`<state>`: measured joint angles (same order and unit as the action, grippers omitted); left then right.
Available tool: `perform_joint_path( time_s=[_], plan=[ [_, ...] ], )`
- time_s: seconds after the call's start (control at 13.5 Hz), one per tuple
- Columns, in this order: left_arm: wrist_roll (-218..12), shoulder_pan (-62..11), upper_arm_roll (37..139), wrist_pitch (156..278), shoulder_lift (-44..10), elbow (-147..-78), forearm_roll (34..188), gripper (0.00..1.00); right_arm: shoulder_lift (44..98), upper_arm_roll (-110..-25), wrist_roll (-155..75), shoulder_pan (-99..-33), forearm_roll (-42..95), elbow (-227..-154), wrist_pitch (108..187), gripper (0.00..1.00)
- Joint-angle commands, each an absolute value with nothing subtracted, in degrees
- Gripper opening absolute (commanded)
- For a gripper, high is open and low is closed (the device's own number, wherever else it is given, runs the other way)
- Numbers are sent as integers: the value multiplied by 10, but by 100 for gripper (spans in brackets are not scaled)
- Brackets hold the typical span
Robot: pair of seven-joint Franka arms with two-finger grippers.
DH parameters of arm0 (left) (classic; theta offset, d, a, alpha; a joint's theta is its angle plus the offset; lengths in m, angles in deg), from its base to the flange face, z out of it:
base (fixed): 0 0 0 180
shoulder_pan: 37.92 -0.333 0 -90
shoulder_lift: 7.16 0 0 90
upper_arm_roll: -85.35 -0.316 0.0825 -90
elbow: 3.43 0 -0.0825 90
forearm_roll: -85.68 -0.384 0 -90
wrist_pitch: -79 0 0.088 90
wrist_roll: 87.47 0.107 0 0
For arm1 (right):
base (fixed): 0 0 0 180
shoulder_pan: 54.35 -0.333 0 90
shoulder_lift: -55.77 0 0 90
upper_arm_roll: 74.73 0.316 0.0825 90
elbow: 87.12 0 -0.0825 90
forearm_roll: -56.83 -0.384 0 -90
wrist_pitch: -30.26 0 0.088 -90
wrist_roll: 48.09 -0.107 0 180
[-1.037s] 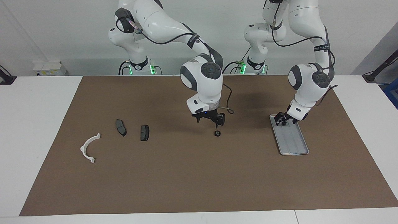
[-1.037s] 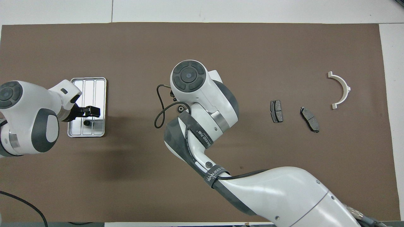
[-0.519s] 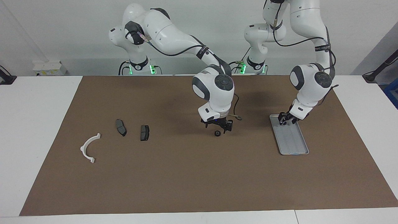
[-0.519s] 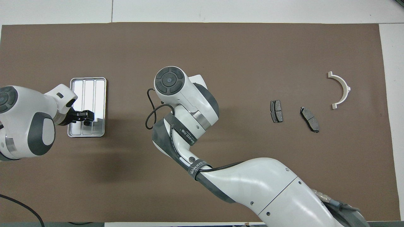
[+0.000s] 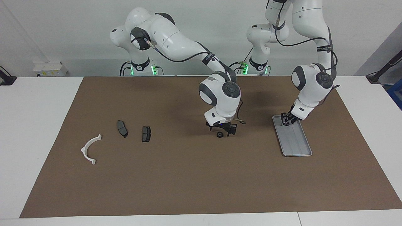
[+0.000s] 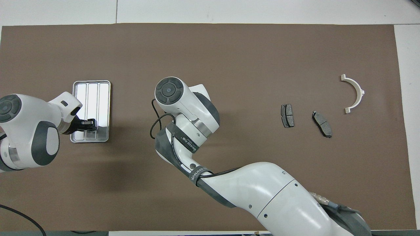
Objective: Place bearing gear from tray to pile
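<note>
The silver tray [image 5: 296, 141] [image 6: 93, 91] lies toward the left arm's end of the mat. My left gripper [image 5: 286, 121] [image 6: 89, 124] is down in the tray's end nearest the robots, its fingers drawn in on a small dark bearing gear that they mostly hide. Another black bearing gear [image 5: 220, 135] sits on the mat's middle. My right gripper [image 5: 224, 131] hangs open just above it, with the gear at its fingertips; in the overhead view the wrist covers both. The pile lies toward the right arm's end: two brake pads [image 5: 122, 128] [image 5: 146, 134] and a white bracket [image 5: 90, 149].
A brown mat [image 5: 188, 182] covers most of the white table. The right arm stretches low across the mat's middle. The rest of the tray holds nothing.
The right gripper swung toward the left arm's end and dropped down to the gear on the mat. The left gripper's fingers closed in at the tray's end.
</note>
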<state>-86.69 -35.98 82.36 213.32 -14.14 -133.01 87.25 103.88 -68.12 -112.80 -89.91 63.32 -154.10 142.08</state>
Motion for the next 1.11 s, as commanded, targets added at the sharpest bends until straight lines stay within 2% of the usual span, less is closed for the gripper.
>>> perform_joint_path(
  time_s=[0.0,0.59,0.67,0.89,0.96,1.04],
  plan=[
    [-870,-365,828,2151,-119,-1356,881,54,1053,-681,-1140,-900,643,-1523,1414,100],
    [-884,-359,828,2169,-125,-1358,881,51,1056,-679,-1138,-900,601,-1523,1409,95],
    [-884,-360,828,2169,-125,-1358,881,51,1056,-679,-1138,-900,602,-1523,1412,90],
    [-884,-360,828,2173,-125,-1359,881,49,1057,-679,-1139,-899,603,-1523,1419,66],
    [-884,-360,828,2173,-125,-1359,881,49,1057,-679,-1139,-899,603,-1523,1421,54],
    [-884,-360,828,2173,-125,-1360,881,49,1057,-679,-1139,-900,603,-1524,1428,38]
  ],
)
